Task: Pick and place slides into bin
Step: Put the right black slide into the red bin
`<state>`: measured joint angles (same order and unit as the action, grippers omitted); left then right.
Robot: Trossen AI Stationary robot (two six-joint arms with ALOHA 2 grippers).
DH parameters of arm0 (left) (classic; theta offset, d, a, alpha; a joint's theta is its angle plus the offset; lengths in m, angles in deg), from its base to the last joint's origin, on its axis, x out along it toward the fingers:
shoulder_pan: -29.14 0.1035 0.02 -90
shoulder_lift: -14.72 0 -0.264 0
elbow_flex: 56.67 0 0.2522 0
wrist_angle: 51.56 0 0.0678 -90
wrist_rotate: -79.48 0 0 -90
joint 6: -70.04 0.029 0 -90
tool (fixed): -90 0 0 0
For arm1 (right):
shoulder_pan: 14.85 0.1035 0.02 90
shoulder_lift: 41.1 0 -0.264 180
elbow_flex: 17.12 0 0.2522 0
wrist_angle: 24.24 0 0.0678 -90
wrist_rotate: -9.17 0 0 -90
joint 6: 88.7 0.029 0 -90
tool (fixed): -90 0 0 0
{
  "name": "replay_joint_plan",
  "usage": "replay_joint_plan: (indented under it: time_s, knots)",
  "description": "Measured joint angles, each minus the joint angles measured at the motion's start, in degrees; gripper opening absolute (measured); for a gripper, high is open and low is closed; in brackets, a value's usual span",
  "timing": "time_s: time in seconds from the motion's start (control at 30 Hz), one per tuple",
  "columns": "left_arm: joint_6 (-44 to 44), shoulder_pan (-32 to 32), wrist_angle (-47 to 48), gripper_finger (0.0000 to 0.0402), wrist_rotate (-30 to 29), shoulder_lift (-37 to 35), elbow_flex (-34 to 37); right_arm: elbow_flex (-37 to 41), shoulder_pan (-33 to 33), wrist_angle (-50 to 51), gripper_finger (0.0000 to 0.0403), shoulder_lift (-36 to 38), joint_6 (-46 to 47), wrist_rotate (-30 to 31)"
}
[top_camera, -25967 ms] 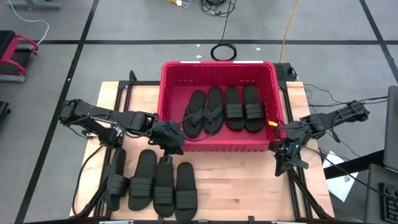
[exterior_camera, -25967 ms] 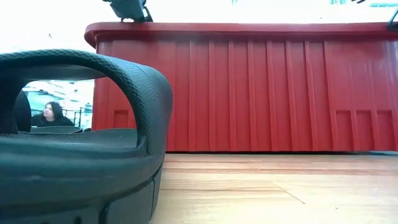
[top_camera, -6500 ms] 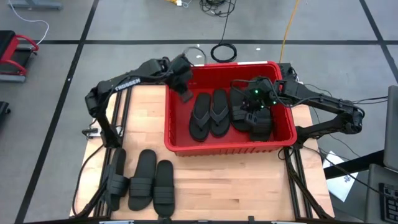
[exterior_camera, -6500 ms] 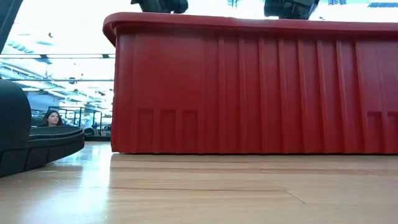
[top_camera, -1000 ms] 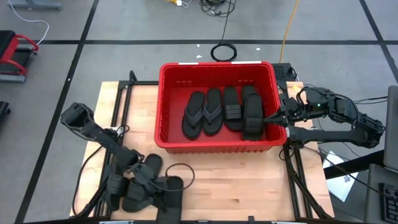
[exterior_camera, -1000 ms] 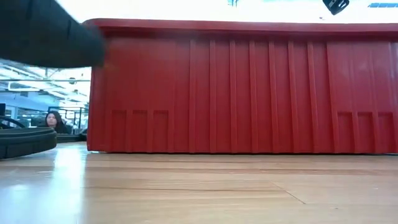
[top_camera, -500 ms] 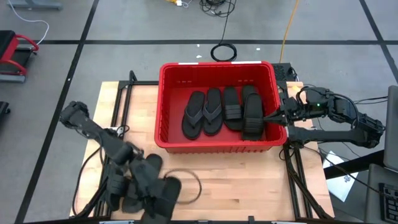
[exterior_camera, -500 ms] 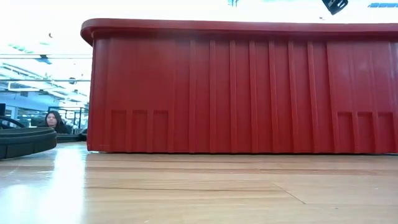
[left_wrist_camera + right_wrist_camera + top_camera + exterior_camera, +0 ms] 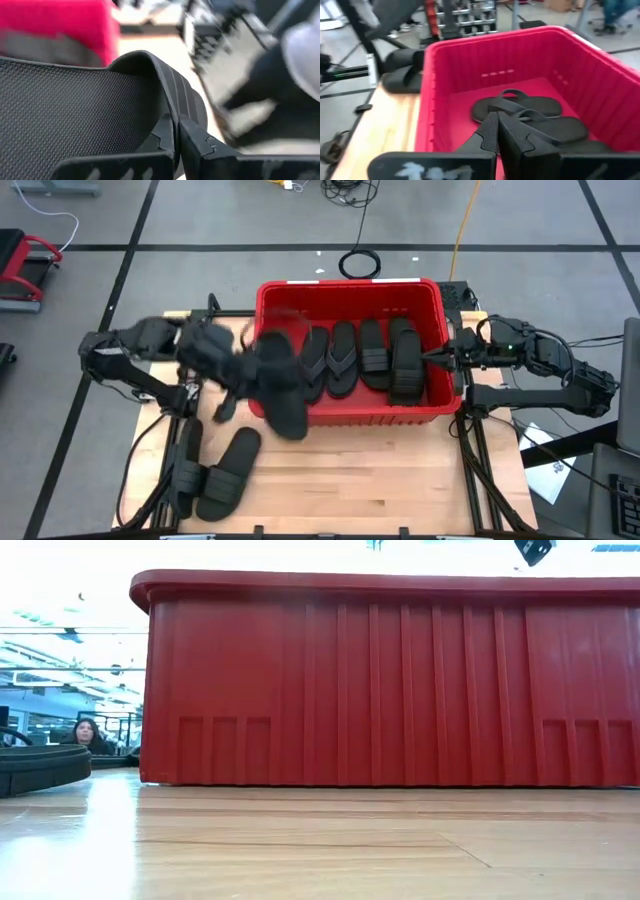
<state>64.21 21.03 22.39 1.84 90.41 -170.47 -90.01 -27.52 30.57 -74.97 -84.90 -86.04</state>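
Slides: five lie inside the red bin (image 9: pixel 270 292) — a thong-style pair (image 9: pixel 330 358) side by side at the middle, then three ribbed ones (image 9: pixel 390 352), one of them stacked by the right wall. Two more (image 9: pixel 215 472) rest on the table (image 9: pixel 380 480) at the front left. One slide (image 9: pixel 275 385) hangs above the bin's left wall, its strap pinched between the closed fingers of the left gripper (image 9: pixel 235 370). The right gripper (image 9: pixel 432 358), fingers pressed together and empty, sits at the bin's right rim.

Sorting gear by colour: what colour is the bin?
Red; the bin shows best in the low view.
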Motion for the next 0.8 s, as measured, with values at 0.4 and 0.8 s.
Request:
replay_joint_plan:
  time_s: [0.4, 0.8]
  knots:
    - [14.36, 20.74, 0.60, 0.0001, 7.70, 21.06, -19.22, 0.00, 0.00, -0.05, 0.0000, -1.60, -0.06, 0.96]
    - [13.17, 26.64, -12.06, 0.0001, 18.87, 45.55, -31.76, 0.00, -0.02, 0.84, 0.0000, -1.59, -3.03, 17.25]
